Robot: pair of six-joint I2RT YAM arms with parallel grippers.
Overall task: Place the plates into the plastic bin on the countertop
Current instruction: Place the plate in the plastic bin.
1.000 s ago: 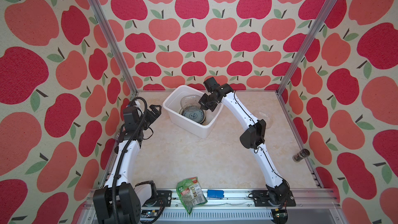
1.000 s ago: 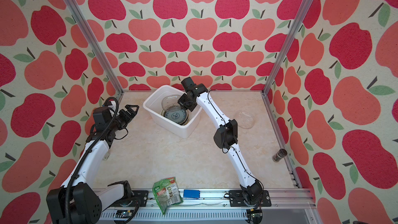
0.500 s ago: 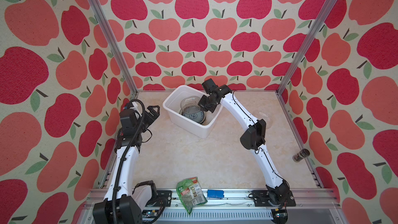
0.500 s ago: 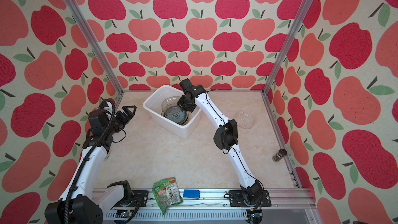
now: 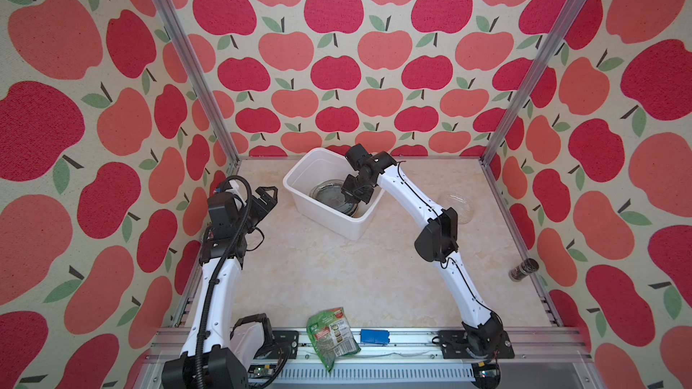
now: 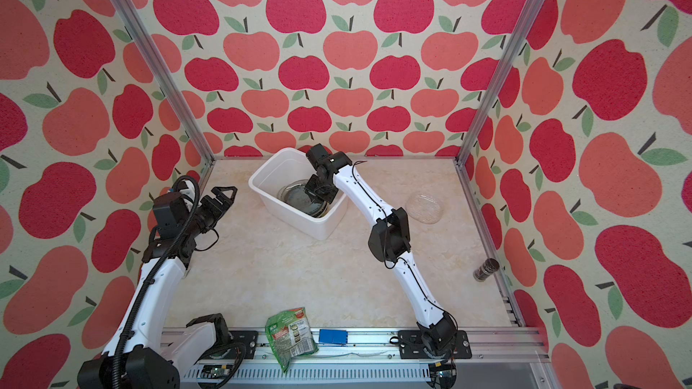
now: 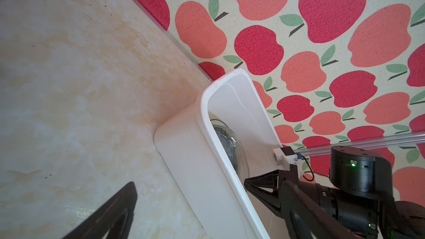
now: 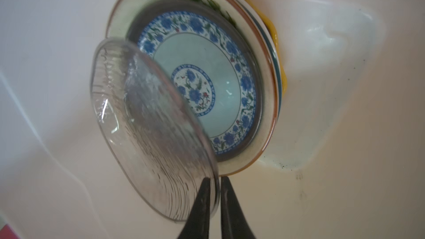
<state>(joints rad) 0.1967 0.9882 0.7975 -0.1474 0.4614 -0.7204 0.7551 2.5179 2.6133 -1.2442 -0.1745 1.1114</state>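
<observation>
The countertop (image 5: 337, 275) is carrying the plastic bin (image 5: 325, 215) near its back edge, and the right arm (image 5: 408, 196) is bending over the bin's wall into it. Inside, a stack of plates (image 8: 202, 83) is lying flat on the bin's floor (a blue-flowered one is showing at the top). The clear glass plate (image 8: 147, 134) is leaning at a steep tilt over that stack. The right gripper (image 8: 215, 179) is straddling its rim with the fingers nearly together. I cannot tell whether they are pinching the glass or are slack around it.

To do this step well, the plate's far edge should be resting on the stack before the fingers part, so the glass is sliding down rather than dropping. The left gripper (image 5: 266, 196) is hanging spread wide and empty beside the bin. One more clear plate (image 6: 425, 206) is waiting on the countertop, beyond the right arm.
</observation>
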